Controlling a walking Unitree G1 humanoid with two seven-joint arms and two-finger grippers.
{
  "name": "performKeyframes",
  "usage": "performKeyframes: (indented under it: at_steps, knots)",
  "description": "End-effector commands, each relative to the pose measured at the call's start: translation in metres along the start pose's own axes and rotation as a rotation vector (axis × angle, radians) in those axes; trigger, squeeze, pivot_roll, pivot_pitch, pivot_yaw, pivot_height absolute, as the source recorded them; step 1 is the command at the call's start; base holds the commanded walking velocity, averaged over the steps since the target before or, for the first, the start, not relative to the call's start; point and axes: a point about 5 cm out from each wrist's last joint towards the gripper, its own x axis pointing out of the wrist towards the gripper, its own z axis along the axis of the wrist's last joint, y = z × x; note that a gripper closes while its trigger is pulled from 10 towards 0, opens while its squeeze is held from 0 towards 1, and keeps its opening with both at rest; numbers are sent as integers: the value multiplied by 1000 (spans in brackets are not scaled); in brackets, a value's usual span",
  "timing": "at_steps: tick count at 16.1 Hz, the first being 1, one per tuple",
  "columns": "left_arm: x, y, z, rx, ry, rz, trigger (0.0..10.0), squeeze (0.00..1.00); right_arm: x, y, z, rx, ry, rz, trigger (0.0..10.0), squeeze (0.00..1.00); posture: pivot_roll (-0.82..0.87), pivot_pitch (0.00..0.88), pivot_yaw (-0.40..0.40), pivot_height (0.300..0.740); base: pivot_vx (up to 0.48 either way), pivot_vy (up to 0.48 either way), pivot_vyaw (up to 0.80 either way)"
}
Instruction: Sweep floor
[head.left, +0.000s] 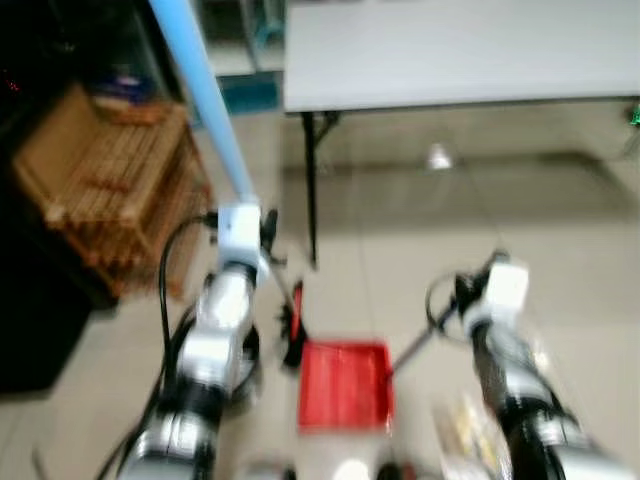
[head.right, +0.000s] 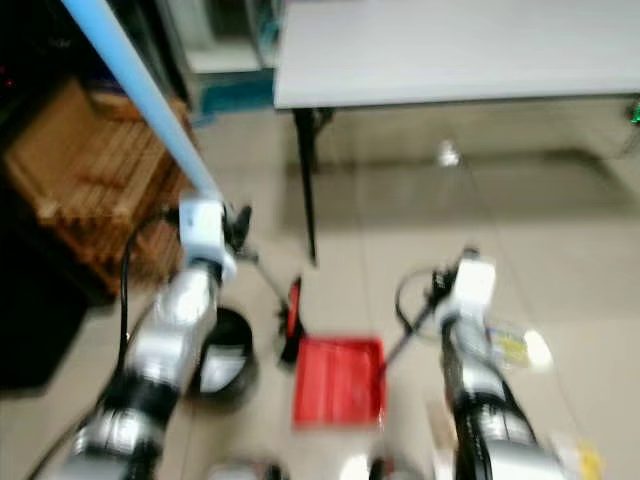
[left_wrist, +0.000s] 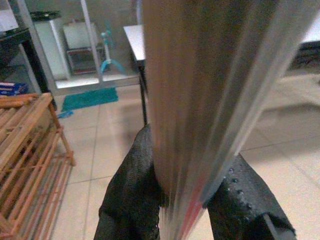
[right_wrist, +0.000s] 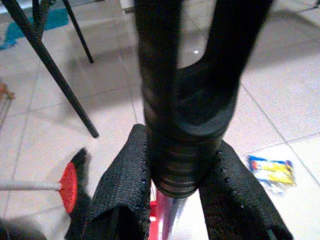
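My left gripper (head.left: 243, 203) is shut on the broom's light blue pole (head.left: 205, 85), which slants up to the far left. In the left wrist view the black fingers (left_wrist: 132, 195) clamp the blurred pole (left_wrist: 200, 100). The broom's red and black head (head.left: 293, 328) rests on the tiles just left of the red dustpan (head.left: 345, 385). My right gripper (head.left: 468, 290) is shut on the dustpan's long handle (head.left: 415, 345). In the right wrist view its pads (right_wrist: 125, 190) squeeze the black forked grip (right_wrist: 182, 130) above a silver rod.
A wooden slatted rack (head.left: 110, 180) stands on the left. Ahead is a white table (head.left: 450, 50) with black legs (head.left: 311, 190). A yellow-blue wrapper (right_wrist: 271, 170) and other scraps (head.left: 438, 157) lie on the tiles. A dark round container (head.right: 225, 365) sits beside my left arm.
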Motion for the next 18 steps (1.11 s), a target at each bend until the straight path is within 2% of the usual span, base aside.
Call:
performKeyframes:
  at_steps: [1, 3, 8, 15, 18]
  knots:
    - [-3, 2, -6, 0, 32, 5, 10000, 0, 4, 4, 12, 2, -44, 14, 10000, 0, -46, 54, 55, 740, -337, 0, 0]
    - [-3, 1, -6, 0, 32, 4, 10000, 0, 3, 3, 11, 1, -42, 14, 10000, 0, -46, 56, 54, 740, -337, 0, 0]
    - [-2, 2, -5, -27, 25, 16, 10000, 0, 3, 2, 11, -4, -35, 7, 10000, 0, -50, 66, 50, 740, 0, 0, 0]
    - [-2, 3, -6, -26, 36, 21, 10000, 0, 4, 4, 11, -19, -25, 25, 10000, 0, -46, 71, 43, 740, 0, 0, -761]
    - [-2, 4, -6, -15, 41, 24, 10000, 0, 4, 5, 10, -19, -23, 28, 10000, 0, -47, 71, 42, 740, 294, 0, -748]
